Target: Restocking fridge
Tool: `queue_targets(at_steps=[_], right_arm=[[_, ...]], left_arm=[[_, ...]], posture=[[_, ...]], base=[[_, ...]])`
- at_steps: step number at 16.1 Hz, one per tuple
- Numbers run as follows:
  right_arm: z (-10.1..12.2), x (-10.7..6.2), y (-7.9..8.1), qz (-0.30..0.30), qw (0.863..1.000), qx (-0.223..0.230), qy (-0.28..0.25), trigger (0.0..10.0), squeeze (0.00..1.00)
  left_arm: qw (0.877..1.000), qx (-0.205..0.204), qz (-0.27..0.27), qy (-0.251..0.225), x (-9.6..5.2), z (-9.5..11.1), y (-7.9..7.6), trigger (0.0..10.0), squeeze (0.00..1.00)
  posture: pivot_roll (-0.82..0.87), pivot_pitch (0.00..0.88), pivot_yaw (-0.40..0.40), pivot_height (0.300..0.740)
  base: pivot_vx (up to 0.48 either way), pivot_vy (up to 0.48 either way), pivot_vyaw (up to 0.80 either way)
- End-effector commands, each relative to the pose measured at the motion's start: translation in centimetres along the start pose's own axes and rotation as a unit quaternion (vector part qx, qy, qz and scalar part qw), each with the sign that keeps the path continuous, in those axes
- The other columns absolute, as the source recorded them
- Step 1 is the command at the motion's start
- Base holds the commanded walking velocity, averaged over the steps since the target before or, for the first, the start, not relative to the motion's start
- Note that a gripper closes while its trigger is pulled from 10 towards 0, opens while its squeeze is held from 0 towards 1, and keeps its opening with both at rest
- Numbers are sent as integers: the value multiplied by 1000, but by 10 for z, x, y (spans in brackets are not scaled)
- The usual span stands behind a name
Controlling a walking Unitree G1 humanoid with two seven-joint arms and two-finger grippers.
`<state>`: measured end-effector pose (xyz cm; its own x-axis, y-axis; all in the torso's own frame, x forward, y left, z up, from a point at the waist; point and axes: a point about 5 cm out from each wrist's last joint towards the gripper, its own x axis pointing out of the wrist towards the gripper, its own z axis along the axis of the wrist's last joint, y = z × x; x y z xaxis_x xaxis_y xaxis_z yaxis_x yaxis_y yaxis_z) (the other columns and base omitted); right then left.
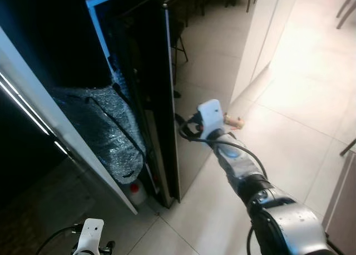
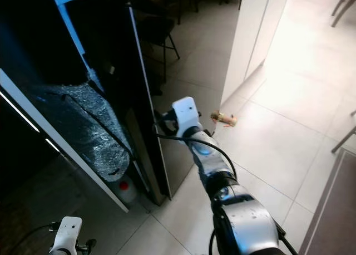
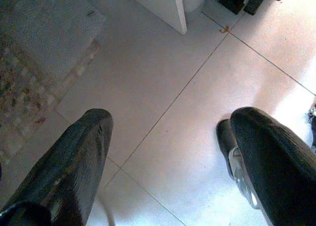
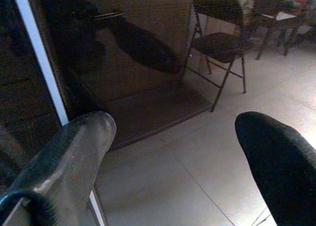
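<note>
The fridge's glossy black door (image 1: pixel 158 88) stands ajar, its edge facing me, with a dark gap to its left. My right gripper (image 1: pixel 184 127) is held out at the door's edge, open; in the right wrist view its fingers (image 4: pixel 74 152) frame the door's reflecting face with nothing between them. A crinkled silver insulated bag (image 1: pixel 105 127) sits in the gap beside the door. Under it stands a white jug with a red cap (image 1: pixel 135 192). My left gripper (image 3: pixel 168 132) hangs low and open over the tiled floor.
A long white panel (image 1: pixel 50 121) slants across the left. A small tan object (image 1: pixel 233 121) lies on the floor by a white wall corner (image 1: pixel 250 54). Folding chairs (image 4: pixel 217 43) are reflected in the fridge's door. Pale tiles spread out to the right.
</note>
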<state>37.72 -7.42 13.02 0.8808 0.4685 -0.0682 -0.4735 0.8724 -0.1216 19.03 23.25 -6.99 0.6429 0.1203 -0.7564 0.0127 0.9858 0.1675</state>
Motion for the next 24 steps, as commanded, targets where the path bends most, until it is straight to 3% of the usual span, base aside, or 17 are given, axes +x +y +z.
queue_targets(at_steps=[1,6,18,20,24], right_arm=[[10,9,15,27,1000,1,-5,10000,0],[22,20,38,71,997,18,-3,10000,0],[43,32,57,95,995,27,1,10000,0],[39,30,55,93,995,26,3,10000,0],[11,11,18,36,998,49,-6,10000,0]], left_arm=[[1000,0,6,8,-1,-5,1,10000,0],[1000,-3,5,9,-1,-6,-2,10000,0],[1000,-16,14,-1,0,-2,-2,10000,0],[1000,-18,15,-1,-1,-3,-2,10000,0],[1000,-15,9,0,-1,-5,-5,10000,0]], posture=[[-21,66,63,740],[-10,47,46,740],[40,37,22,740],[31,45,21,740],[-15,65,28,740]], base=[[0,0,0],[0,0,0],[0,0,0],[0,0,0],[0,0,0]])
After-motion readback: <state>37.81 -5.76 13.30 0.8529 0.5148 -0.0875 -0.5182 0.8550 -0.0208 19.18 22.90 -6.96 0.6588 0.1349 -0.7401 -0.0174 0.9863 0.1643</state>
